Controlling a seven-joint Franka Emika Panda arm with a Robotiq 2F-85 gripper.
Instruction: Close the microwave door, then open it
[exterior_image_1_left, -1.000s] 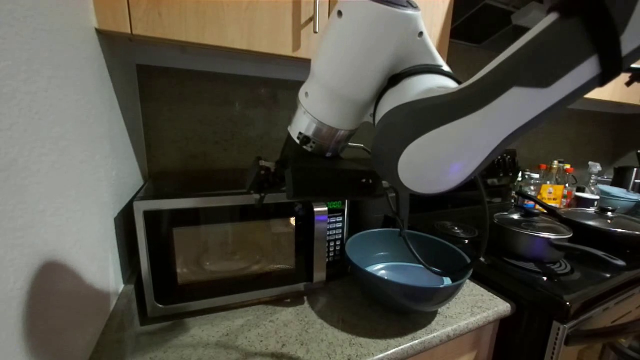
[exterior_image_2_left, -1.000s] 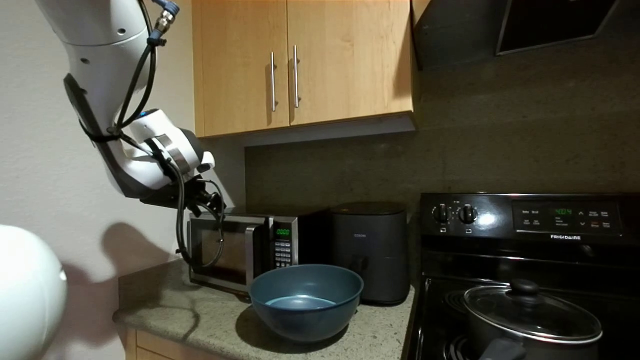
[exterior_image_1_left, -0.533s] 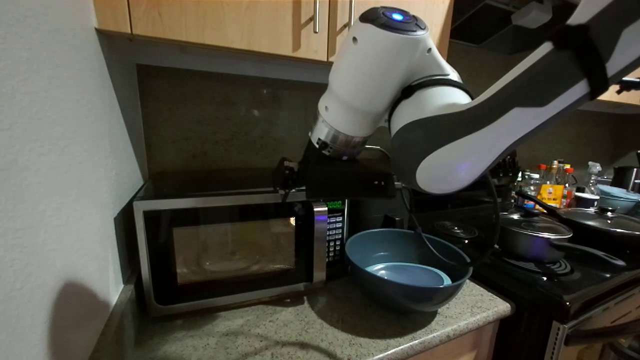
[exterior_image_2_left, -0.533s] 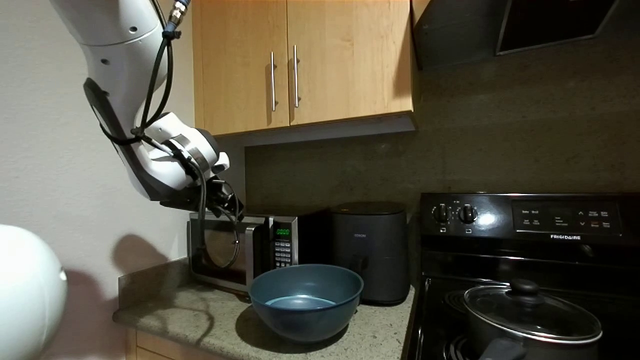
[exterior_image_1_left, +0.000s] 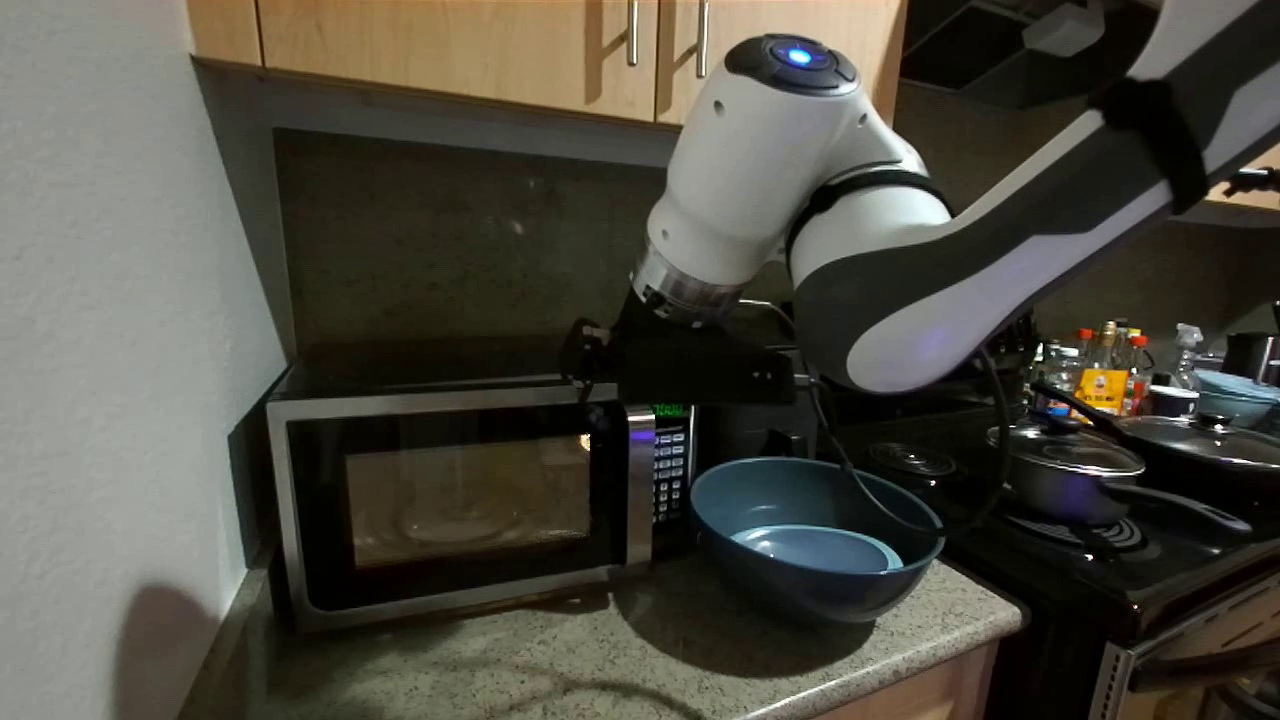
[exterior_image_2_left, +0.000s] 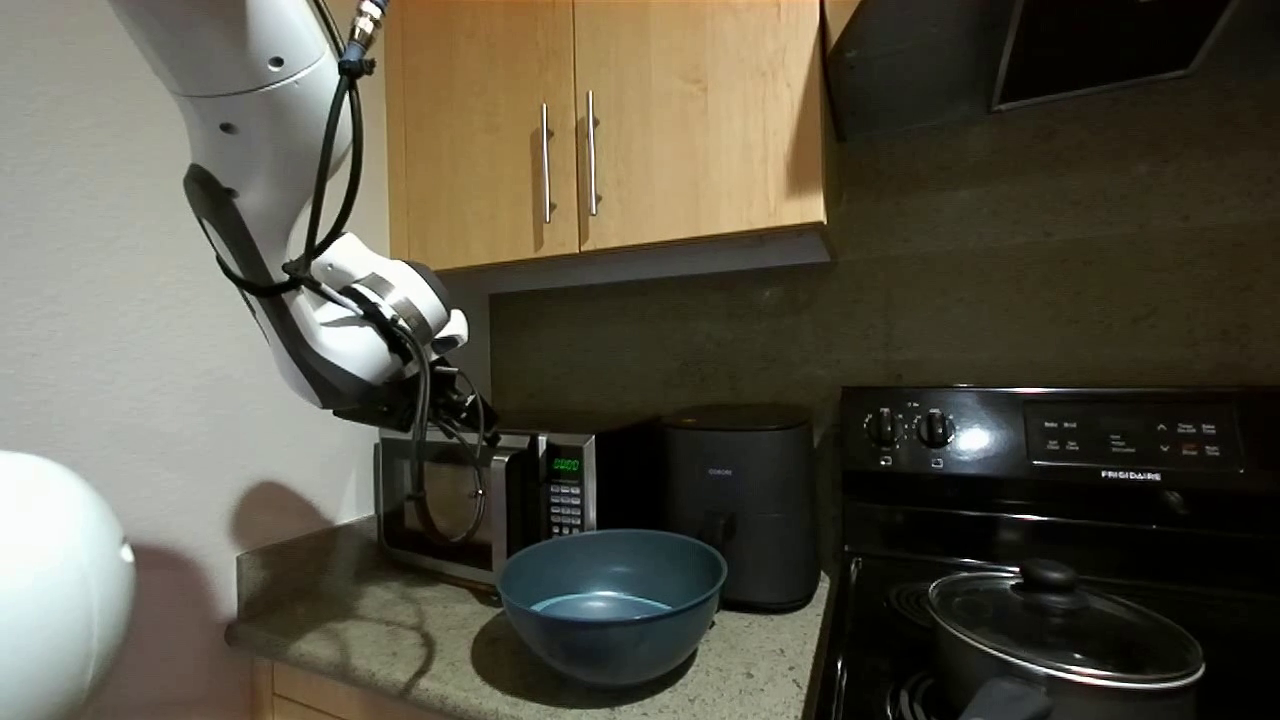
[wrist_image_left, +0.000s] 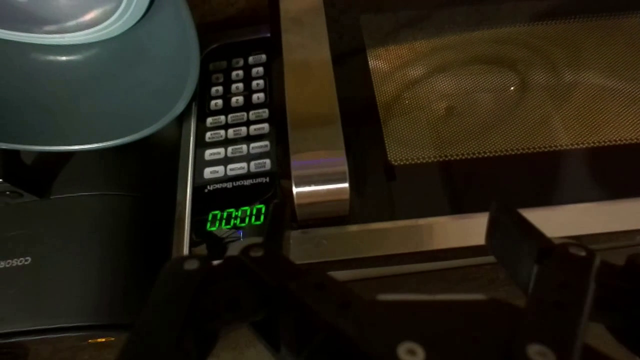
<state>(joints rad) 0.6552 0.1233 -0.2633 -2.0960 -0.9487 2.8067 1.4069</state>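
2 jaws spread near 1 microwave (exterior_image_2_left: 566, 500) with 1 door (exterior_image_1_left: 465, 500).

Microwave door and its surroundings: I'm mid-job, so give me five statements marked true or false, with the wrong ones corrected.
1. The microwave door is shut, or very nearly. True.
2. That door is being gripped. False: the gripper is open.
3. The time shown is 12:30. False: the green Hamilton Beach display reads 00:00.
4. The blue mixing bowl stands in front of the Cosori air fryer. True.
5. A glass lid covers the saucepan. True.
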